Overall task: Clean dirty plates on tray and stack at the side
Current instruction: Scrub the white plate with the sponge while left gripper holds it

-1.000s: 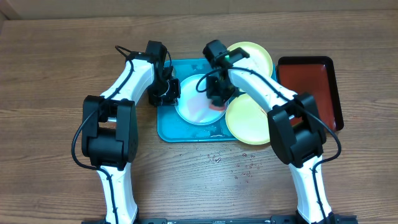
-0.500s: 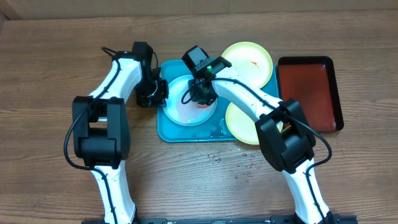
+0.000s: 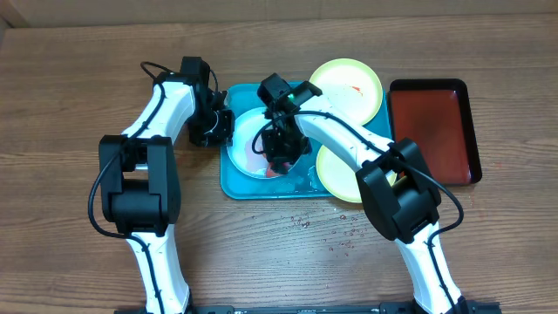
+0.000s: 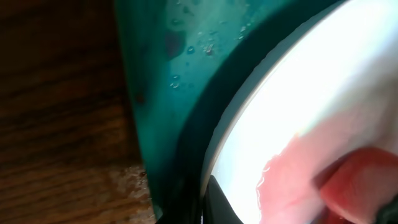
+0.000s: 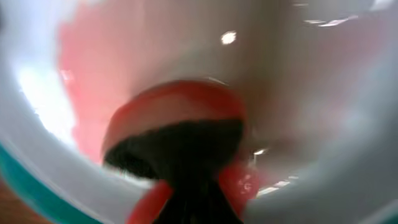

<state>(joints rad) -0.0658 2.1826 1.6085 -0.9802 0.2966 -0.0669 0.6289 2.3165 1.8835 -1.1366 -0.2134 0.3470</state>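
- Wooden table (image 3: pixel 87 262) all round, and droplets (image 3: pixel 340 235) are scattered on it just this side of the tray (image 3: pixel 261 187).
- Blue tray sits mid-table between the two arms, wet, with bubbles showing in the left wrist view.
- Near yellow plate (image 3: pixel 340 179) lies at the tray's right edge, overlapping it, and the right arm crosses above it.
- White plate (image 3: pixel 244 148) is on the tray's left half, close to the left edge, with a pink film across its face.
- Right gripper (image 3: pixel 277 155) is down over the white plate, jaws clamped on a red scrubber (image 5: pixel 180 124). The scrubber presses right onto the plate's surface!
- Left gripper (image 3: pixel 218 131) is at the plate's left rim, jaws closed narrow on that rim.
- Far yellow plate (image 3: pixel 349 83) rests at the tray's far right corner, a red smear on it.
- Red tray (image 3: pixel 436 131) lies off to the right, apart from the blue one, next to the yellow plates.
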